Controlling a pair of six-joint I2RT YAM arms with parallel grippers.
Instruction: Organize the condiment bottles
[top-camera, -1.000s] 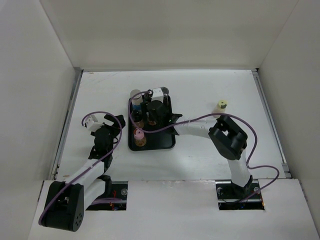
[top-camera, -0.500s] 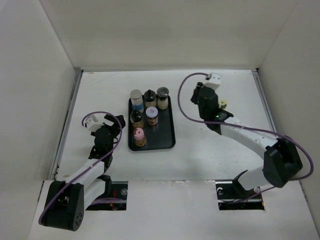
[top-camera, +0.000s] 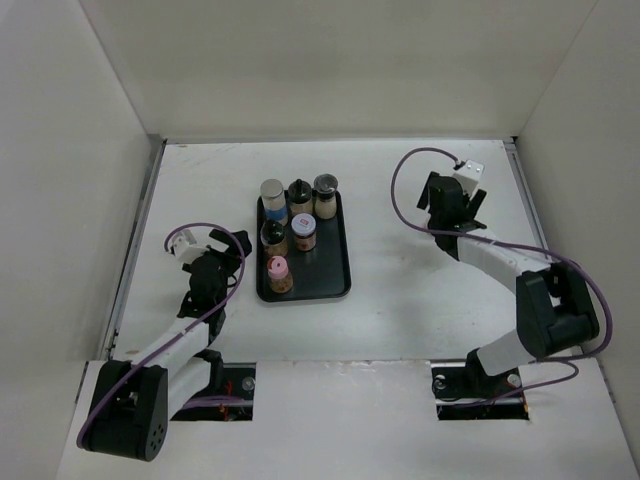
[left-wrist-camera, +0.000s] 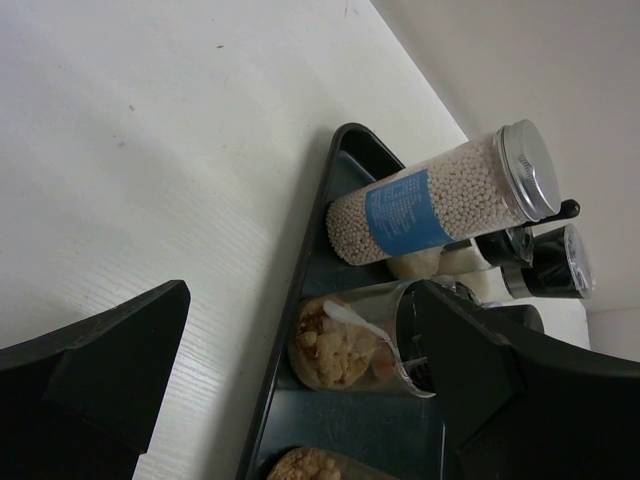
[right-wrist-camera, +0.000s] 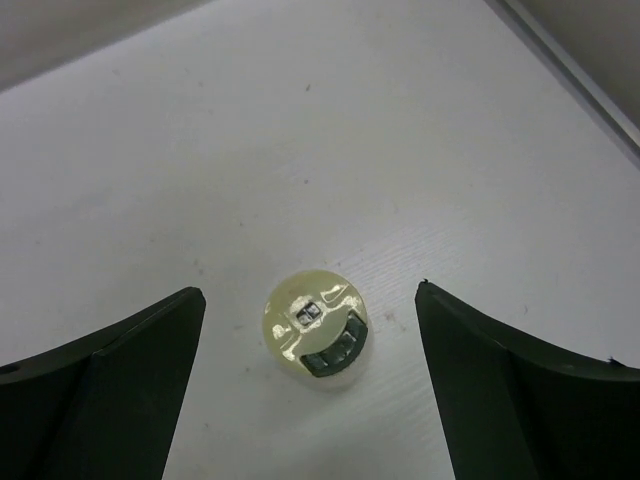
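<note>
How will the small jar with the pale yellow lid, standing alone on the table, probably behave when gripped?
The jar stands upright and looks round, so it would likely roll if tipped. Its glossy lid suggests hard, perhaps slippery material. It looks small within the open right end effector, so probably light.

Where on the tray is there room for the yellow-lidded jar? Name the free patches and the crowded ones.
Free: the near right corner of the tray, bordered by the pink-lidded jar to its left and the white-lidded jar behind, plus the strip along the right rim. Crowded: the far row of three jars and the left column.
</note>
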